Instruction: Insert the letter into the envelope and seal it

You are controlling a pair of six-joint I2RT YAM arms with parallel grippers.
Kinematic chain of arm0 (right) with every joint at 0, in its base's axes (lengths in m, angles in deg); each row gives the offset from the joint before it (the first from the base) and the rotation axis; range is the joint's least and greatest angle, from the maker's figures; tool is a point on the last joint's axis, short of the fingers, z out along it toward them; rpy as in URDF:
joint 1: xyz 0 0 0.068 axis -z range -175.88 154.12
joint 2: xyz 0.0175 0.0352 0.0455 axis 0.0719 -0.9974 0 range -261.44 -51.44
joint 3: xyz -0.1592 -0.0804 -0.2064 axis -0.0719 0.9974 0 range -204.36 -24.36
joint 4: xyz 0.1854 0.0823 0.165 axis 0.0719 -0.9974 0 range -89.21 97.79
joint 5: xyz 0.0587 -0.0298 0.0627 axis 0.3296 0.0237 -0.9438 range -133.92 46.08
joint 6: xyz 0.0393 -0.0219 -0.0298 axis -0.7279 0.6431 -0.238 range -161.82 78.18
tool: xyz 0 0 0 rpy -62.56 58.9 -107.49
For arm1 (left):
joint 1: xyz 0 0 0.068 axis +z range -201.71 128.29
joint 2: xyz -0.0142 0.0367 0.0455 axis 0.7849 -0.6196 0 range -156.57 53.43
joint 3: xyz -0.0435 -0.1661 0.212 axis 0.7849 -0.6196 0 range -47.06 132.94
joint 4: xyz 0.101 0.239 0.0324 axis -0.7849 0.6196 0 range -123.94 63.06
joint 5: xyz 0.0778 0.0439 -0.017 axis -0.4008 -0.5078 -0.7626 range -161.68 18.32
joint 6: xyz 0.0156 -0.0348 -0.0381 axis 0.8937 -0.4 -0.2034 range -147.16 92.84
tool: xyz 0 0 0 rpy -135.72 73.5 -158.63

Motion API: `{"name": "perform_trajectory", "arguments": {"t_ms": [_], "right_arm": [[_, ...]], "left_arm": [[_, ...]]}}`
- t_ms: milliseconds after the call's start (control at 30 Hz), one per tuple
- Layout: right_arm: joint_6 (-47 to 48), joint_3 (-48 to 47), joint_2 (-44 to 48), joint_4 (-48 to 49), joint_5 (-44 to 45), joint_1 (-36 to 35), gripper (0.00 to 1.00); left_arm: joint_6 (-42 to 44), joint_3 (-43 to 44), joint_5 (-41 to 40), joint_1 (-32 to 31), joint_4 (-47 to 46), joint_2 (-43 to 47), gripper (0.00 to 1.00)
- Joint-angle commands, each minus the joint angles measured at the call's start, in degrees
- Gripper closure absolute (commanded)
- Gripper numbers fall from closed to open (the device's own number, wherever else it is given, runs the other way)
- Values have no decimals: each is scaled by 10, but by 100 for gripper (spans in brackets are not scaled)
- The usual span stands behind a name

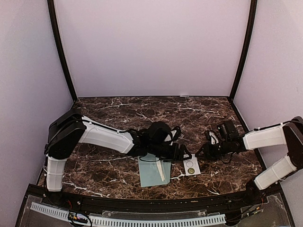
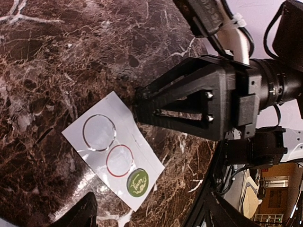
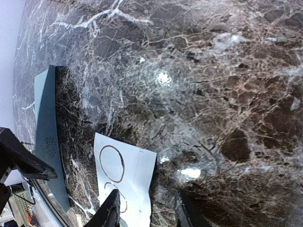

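The pale blue-green envelope (image 1: 152,173) lies flat near the table's front edge, and its long side shows at the left of the right wrist view (image 3: 47,137). A thin white sliver (image 1: 164,171) runs along its right part. I cannot tell whether that is the letter, which is otherwise hidden. My left gripper (image 1: 184,154) hovers just right of the envelope, over the sticker strip, open (image 2: 147,217) with nothing between its fingers. My right gripper (image 1: 204,150) faces it from the right, open (image 3: 149,213), its fingers astride the strip's right edge.
The small white strip (image 1: 191,166) with two ringed circles and a green round sticker (image 2: 138,182) lies right of the envelope. The table is dark marble (image 1: 118,111) with a black front rail (image 1: 142,202). In the left wrist view, the right gripper's black body (image 2: 199,101) hangs close above the strip.
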Motion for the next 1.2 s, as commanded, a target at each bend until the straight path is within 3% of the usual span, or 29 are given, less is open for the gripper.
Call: {"name": "perform_trajectory", "arguments": {"t_ms": [0, 1167], "right_arm": [[0, 13, -16, 31, -25, 2, 63], [-55, 46, -57, 132, -104, -10, 67]], "left_arm": [[0, 31, -5, -1, 38, -17, 24], [-18, 49, 20, -1, 16, -97, 24]]}}
